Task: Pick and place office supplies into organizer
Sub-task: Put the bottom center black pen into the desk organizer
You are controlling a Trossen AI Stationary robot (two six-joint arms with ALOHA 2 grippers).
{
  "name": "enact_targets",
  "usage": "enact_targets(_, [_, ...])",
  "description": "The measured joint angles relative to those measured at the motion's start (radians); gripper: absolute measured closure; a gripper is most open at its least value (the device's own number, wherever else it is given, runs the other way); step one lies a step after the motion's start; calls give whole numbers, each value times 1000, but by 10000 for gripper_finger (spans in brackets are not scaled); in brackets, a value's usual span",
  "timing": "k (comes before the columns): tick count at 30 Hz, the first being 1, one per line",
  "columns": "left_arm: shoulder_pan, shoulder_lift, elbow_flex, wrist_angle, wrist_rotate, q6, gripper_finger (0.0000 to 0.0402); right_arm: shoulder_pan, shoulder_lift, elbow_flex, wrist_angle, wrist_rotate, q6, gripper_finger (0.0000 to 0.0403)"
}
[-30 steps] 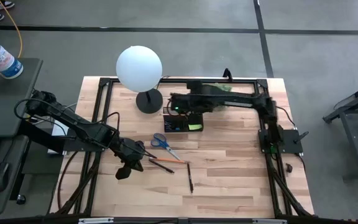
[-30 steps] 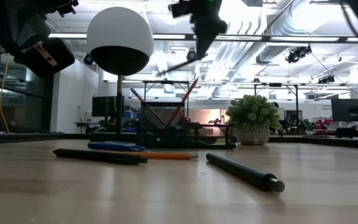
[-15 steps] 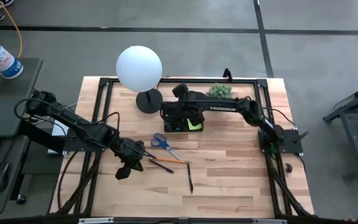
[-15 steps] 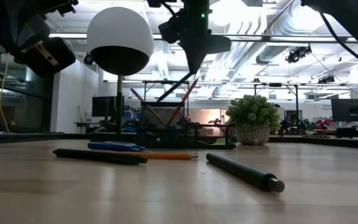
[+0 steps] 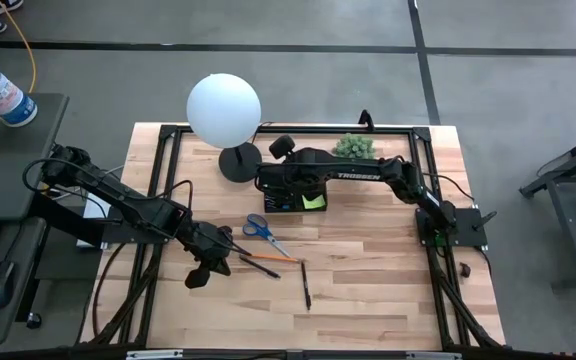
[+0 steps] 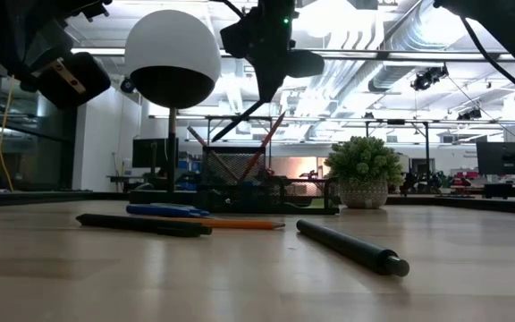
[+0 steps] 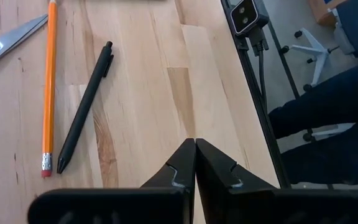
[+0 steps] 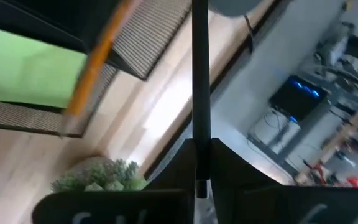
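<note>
1. Above the organizer (image 5: 293, 197), the right hand (image 8: 199, 163) is clamped on a black pen (image 8: 200, 74).
2. Over the surface (image 5: 368, 270), the left hand (image 7: 195, 165) hovers pressed together, near a pencil (image 7: 48, 87) and scissors (image 5: 259, 229).

Overhead shot is evenly lit with soft shadows. Low cam is badly backlit: ceiling lights (image 6: 347, 18) blow out, and the near bench (image 6: 240, 286) goes soft. Right wrist cam is smeary, with the orange pencil (image 8: 98, 56) totally blurred. Left wrist cam is crisp.
</note>
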State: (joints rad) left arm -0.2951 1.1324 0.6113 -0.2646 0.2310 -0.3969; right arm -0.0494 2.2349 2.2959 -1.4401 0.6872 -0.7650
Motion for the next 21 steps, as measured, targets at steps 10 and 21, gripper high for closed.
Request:
enact_targets(10, [0,0,0,0,-4,0,401,0,4,-1,6,-87,-27,393])
enact_targets(21, [0,0,0,1,-7,1,401,-11,78,-2,1,-68,-10,392])
